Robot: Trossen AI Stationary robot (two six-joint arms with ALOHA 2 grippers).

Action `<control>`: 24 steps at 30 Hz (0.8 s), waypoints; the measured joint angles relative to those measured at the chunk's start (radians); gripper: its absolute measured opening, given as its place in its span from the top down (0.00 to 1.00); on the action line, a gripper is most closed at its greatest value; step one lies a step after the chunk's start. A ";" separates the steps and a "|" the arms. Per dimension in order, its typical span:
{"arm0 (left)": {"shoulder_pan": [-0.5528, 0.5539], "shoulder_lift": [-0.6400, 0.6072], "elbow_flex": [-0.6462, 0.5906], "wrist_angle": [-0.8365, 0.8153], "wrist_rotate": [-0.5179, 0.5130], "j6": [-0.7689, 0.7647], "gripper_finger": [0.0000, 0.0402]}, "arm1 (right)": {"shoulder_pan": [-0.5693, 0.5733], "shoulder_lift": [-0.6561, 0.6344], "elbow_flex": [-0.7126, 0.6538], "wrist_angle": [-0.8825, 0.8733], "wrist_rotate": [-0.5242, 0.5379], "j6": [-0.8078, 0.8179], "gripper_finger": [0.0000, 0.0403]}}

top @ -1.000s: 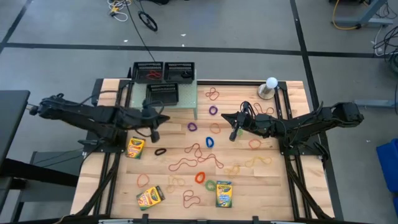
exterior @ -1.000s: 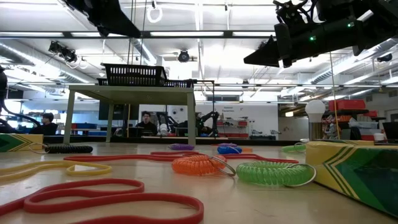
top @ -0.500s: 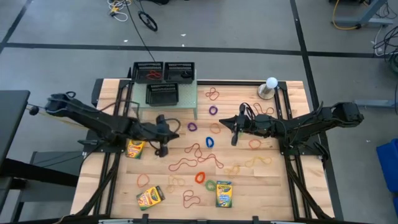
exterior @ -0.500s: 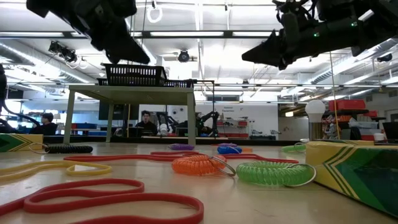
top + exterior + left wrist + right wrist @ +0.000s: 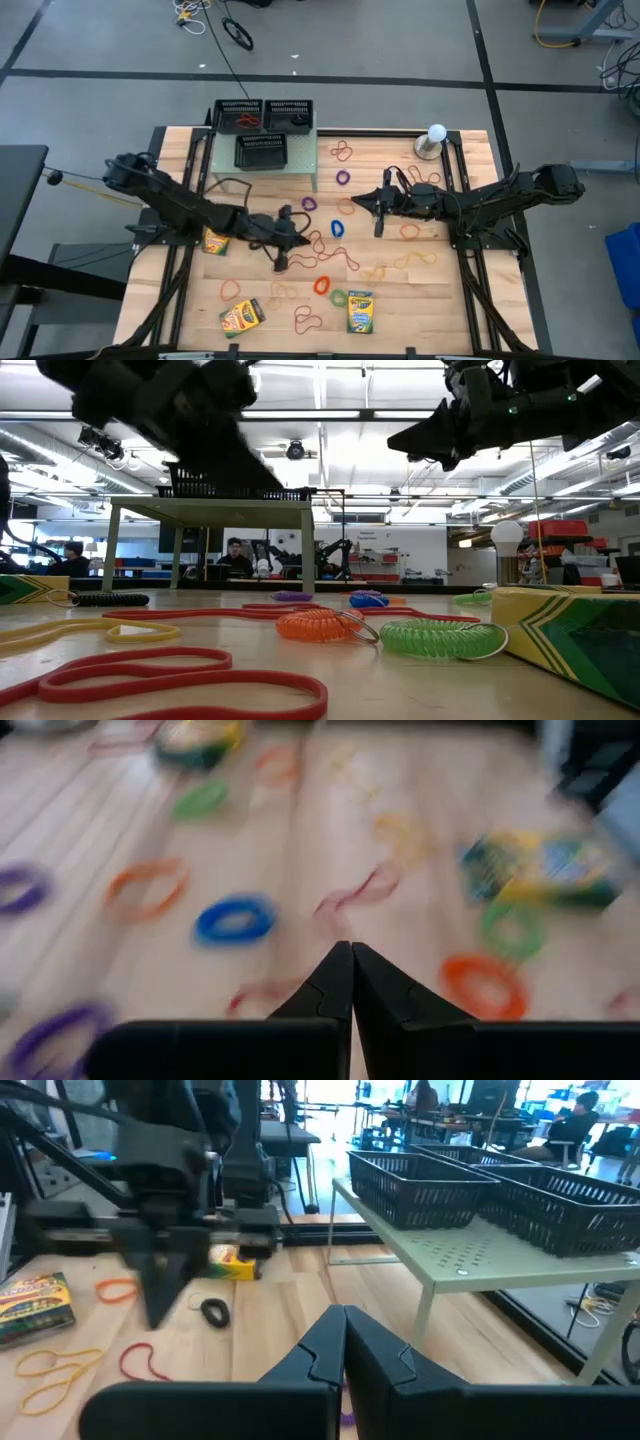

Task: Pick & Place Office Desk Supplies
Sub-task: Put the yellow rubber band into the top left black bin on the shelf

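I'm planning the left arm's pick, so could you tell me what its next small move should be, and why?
Probably open the fingers, then lower. The left gripper hangs shut and empty above the long red band in the middle of the table; its fingers touch each other with nothing between them. The right gripper waits, shut, over the table.

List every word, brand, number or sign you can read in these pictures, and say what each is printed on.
No text can be quoted as it reads.
Front crayon box, high view: printing too small to read.
Crayon box seen from the right wrist: lettering blurred, unreadable.
Room signs behind the table, low view: too small to read.
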 joint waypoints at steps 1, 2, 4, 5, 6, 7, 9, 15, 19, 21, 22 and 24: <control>-0.004 0.023 0.001 0.054 0.013 0.000 0.98 | 0.001 0.000 0.000 0.000 0.000 0.000 0.97; -0.008 0.049 0.001 0.099 0.016 0.003 0.98 | 0.003 0.000 0.000 0.001 0.000 0.000 0.97; -0.015 0.096 0.000 0.171 0.014 0.013 0.98 | 0.008 0.000 0.000 0.008 0.000 0.000 0.97; -0.017 0.119 0.000 0.202 0.013 0.013 0.98 | 0.010 0.000 0.000 0.013 0.000 -0.004 0.97; -0.017 0.138 0.000 0.229 0.009 0.013 0.98 | 0.014 0.000 0.000 0.021 0.000 -0.005 0.97; -0.017 0.159 0.000 0.256 0.002 0.013 0.98 | 0.016 0.000 0.000 0.033 0.000 -0.007 0.97; -0.019 0.200 0.000 0.302 -0.015 0.017 0.98 | 0.025 0.000 0.000 0.051 -0.002 -0.007 0.97; -0.023 0.275 0.000 0.421 -0.036 0.033 0.98 | 0.071 0.000 0.027 0.022 0.004 0.014 0.99; -0.025 0.292 -0.062 0.567 -0.070 0.046 0.98 | 0.121 0.000 0.072 -0.105 0.059 0.020 0.99; -0.022 0.296 -0.112 0.665 -0.094 0.037 0.98 | 0.146 0.000 0.110 -0.203 0.095 0.032 0.98; -0.021 0.296 -0.135 0.706 -0.107 0.028 0.98 | 0.157 0.000 0.129 -0.256 0.115 0.041 0.98; -0.016 0.296 -0.163 0.741 -0.123 0.007 0.98 | 0.173 0.000 0.170 -0.369 0.146 0.061 0.98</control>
